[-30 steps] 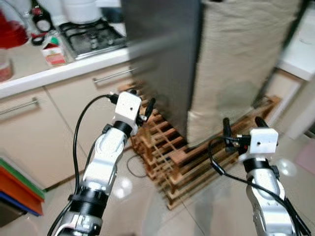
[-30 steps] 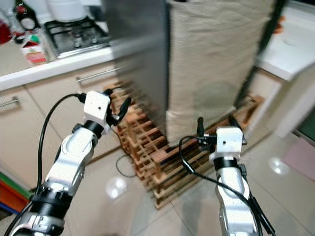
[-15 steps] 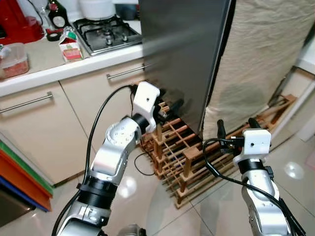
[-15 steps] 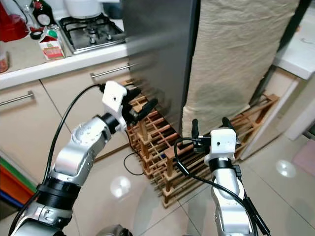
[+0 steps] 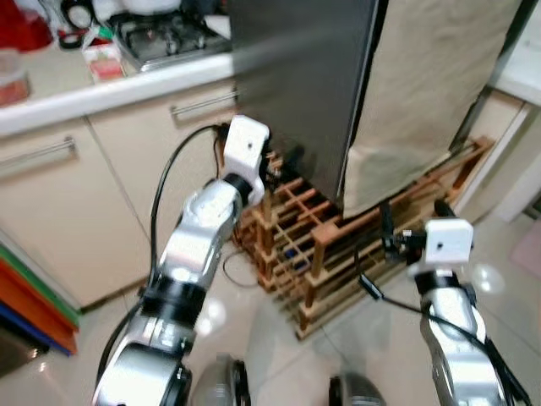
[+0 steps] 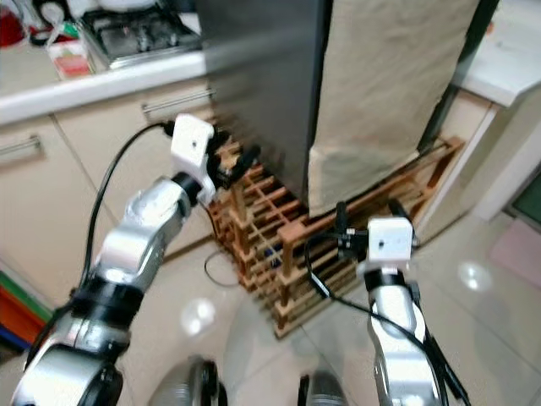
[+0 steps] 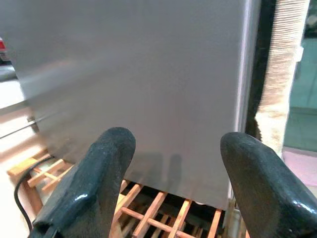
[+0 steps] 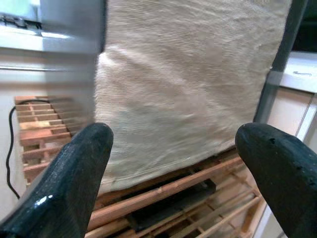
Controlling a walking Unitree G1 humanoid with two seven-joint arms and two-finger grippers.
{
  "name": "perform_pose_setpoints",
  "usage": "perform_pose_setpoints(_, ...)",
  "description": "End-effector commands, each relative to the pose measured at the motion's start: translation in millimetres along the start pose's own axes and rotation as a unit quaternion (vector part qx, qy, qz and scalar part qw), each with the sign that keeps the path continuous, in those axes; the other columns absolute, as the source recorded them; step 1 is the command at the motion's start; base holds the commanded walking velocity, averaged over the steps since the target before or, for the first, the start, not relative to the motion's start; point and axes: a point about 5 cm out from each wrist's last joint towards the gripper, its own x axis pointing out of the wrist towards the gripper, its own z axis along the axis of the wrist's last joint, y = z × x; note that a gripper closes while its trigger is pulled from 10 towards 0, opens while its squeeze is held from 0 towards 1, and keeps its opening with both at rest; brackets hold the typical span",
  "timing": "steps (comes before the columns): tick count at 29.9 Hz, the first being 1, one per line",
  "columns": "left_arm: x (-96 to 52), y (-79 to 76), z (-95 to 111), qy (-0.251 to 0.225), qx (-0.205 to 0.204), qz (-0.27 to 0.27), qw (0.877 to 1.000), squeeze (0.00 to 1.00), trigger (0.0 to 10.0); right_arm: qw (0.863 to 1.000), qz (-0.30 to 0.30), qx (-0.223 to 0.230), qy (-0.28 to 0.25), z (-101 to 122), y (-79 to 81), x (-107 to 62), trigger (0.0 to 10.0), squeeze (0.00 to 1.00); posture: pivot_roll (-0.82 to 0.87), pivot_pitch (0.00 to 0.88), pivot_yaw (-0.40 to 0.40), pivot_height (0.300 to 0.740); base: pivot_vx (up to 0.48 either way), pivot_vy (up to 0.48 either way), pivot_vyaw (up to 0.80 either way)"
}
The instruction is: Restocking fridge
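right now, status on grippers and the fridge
Left gripper open, empty, facing the grey fridge side. Right gripper open, empty, facing the beige cloth. Wooden rack sits low in front.

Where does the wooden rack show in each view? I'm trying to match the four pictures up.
Left eye view: wooden rack at centre, on the floor under the grey panel.
Right eye view: centre, under the same panel.
Left wrist view: along the lower edge.
Right wrist view: across the bottom.
Shared landmark: the beige cloth hanging over the rack.

Fridge door over wooden rack
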Motion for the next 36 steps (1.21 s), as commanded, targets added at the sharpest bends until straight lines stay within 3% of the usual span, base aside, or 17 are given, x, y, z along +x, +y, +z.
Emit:
perform_pose_setpoints(1,7.4,-0.6,11,-0.017,0.007,0.001,1.0,0.0,10.0,1.0,-0.003,-0.001,-0.006,3,0.3,0.5,10.0,0.0,-0.1,0.0,0.046,0.635,0.0,0.0,0.0)
perform_pose_setpoints(4,7.6,3.0,14,-0.021,0.013,-0.003,1.0,0.0,10.0,1.0,-0.01,0.002,-0.006,3,0.3,2.2,10.0,0.0,-0.11,0.0,0.056,0.635,0.0,0.0,0.0)
perform_pose_setpoints(7,0.3,4.9,3,-0.012,0.017,-0.012,1.0,0.0,10.0,1.0,-0.019,0.004,-0.005,4,-2.0,3.3,10.0,0.0,-0.12,0.0,0.056,0.635,0.0,0.0,0.0)
perform_pose_setpoints(12,-6.6,-7.6,-13,-0.004,0.026,-0.037,0.999,0.0,10.0,1.0,-0.019,0.006,0.0,3,-2.0,1.7,10.0,0.0,-0.1,0.0,0.049,0.635,0.0,0.0,-0.61)
perform_pose_setpoints(23,-18.0,-13.2,-22,-0.012,0.01,-0.067,0.998,0.0,10.0,1.0,-0.015,0.003,0.0,2,1.0,1.4,10.0,0.0,-0.1,0.0,0.05,0.635,0.0,0.0,-0.78)
perform_pose_setpoints(26,-19.1,-10.4,-24,-0.009,0.011,-0.058,0.998,0.0,10.0,1.0,-0.023,-0.016,0.0,2,0.1,0.9,10.0,0.0,-0.1,0.0,0.05,0.635,0.0,0.0,-0.28)
perform_pose_setpoints(32,-19.6,-6.9,-25,-0.012,0.019,-0.026,0.999,0.0,10.0,1.0,-0.01,-0.008,-0.014,7,1.2,4.4,10.0,0.0,-0.1,0.0,0.041,0.649,0.0,0.0,-0.11)
perform_pose_setpoints(36,-21.8,0.7,-20,-0.032,-0.015,0.026,0.999,0.0,10.0,1.0,-0.011,-0.009,-0.015,8,0.6,4.6,10.0,0.0,-0.1,0.0,0.04,0.663,0.0,0.0,0.0)
